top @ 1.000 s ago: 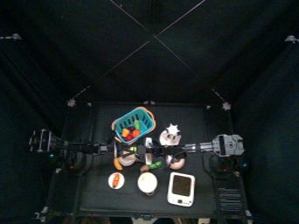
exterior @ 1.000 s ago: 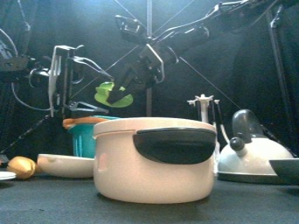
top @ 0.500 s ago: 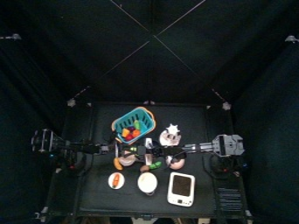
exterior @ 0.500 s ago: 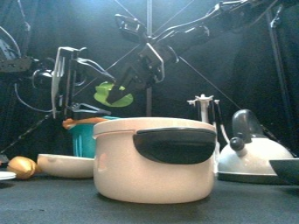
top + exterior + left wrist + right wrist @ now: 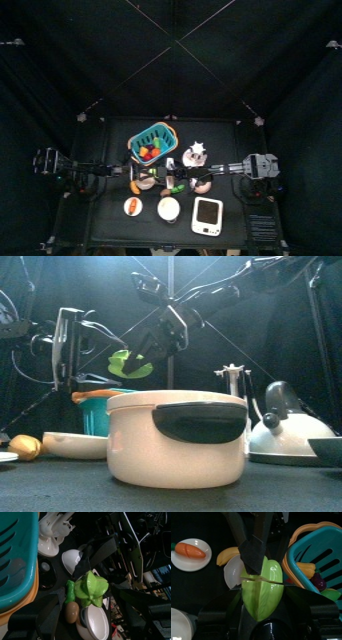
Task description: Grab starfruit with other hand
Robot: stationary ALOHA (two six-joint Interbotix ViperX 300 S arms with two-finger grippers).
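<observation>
In the teal basket (image 5: pixel 154 141), mixed fruit; carrot (image 5: pixel 189 550) on a plate (image 5: pixel 191 555).

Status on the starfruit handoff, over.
Right claw shut on green plastic starfruit, held above the table. Left claw open, beside it, not touching. Teal slotted basket below; gap clear.
</observation>
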